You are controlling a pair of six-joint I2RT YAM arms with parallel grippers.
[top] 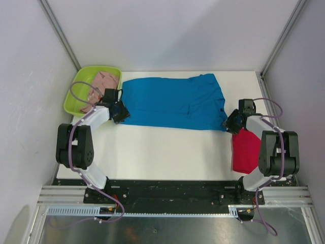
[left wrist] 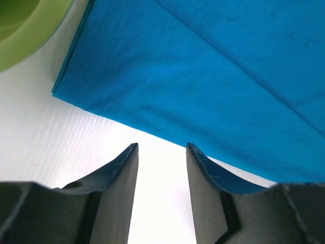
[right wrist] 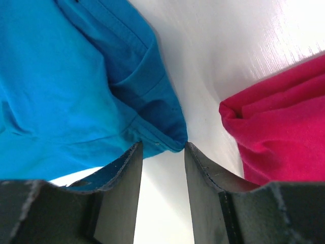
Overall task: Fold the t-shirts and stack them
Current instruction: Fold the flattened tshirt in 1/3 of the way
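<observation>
1. The blue t-shirt (top: 172, 101) lies flat across the upper middle of the top view, folded into a long band on the white table (top: 162, 152).
2. The left gripper (top: 120, 111) sits at the band's lower-left corner. Its jaws stand partly apart with only bare table between them, and the cloth's edge lies just beyond the fingertips.
3. The right gripper (top: 232, 122) sits at the lower-right corner. Its jaws are partly apart, with the shirt's corner at the mouth of the gap.
4. The red t-shirt (top: 246, 150) lies folded at the right of the frame, a strip of table between it and the blue one.
5. The pink t-shirt (top: 104, 84) lies in the lime-green tray (top: 76, 91), upper left.
</observation>
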